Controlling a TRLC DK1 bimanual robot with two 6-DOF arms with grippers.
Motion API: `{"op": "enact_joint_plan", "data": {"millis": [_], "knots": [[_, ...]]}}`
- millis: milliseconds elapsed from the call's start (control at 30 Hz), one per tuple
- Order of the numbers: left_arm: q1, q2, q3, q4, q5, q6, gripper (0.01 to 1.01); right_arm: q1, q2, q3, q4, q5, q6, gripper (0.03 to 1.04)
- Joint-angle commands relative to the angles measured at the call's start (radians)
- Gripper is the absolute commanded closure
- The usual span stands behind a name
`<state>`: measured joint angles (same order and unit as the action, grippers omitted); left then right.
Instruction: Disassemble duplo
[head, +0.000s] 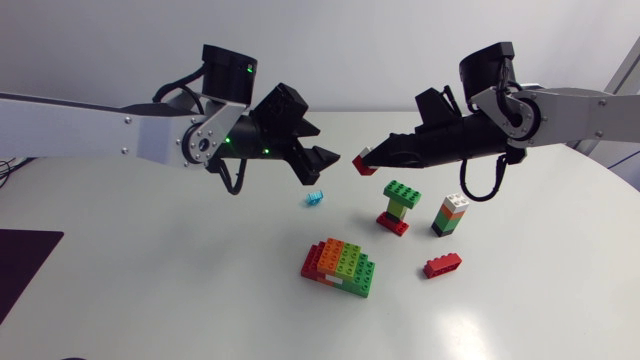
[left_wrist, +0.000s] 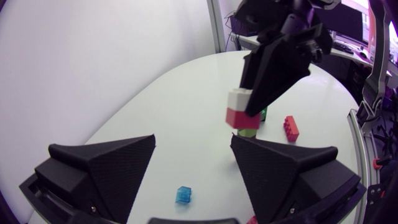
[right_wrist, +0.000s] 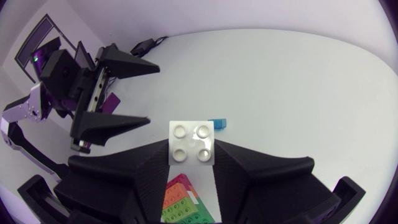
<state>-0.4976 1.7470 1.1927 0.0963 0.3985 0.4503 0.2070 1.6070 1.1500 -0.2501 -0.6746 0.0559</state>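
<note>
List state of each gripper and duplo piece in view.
Left gripper: open, empty, above the table.
Right gripper: shut on white-red stack.
White-red stack: held, off the table.
Blue brick: loose, on the table.
Green-red tower: upright, assembled.
Striped tower: upright, assembled.
Red brick: loose, flat.
Big block: assembled, on the table.

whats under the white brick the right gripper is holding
A red brick is attached beneath the white brick, both held in the right gripper. In the right wrist view the white brick covers it.
</note>
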Motion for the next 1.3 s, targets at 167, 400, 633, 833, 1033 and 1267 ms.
{"op": "enact_joint_plan", "data": {"millis": [167,400,633,833,1033,1267], "knots": [[-0.044,0.017,-0.061,0.019,0.037,-0.041,0.167,-0.029,0.037,0.050,0.068,-0.019,0.093,0.80],[-0.055,0.026,-0.053,0.037,0.037,-0.042,0.167,0.000,0.037,0.060,0.066,-0.022,0.133,0.80],[-0.067,0.037,-0.047,0.072,0.036,-0.047,0.167,0.025,0.044,0.059,0.064,-0.028,0.144,0.80],[-0.076,0.052,-0.035,0.085,0.036,-0.047,0.167,0.052,0.042,0.060,0.058,-0.029,0.150,0.80],[-0.076,0.055,-0.033,0.089,0.031,-0.044,0.169,0.066,0.041,0.062,0.058,-0.028,0.156,0.80],[-0.070,0.054,-0.031,0.097,0.028,-0.044,0.231,0.075,0.041,0.054,0.063,-0.020,0.156,0.80]]}}
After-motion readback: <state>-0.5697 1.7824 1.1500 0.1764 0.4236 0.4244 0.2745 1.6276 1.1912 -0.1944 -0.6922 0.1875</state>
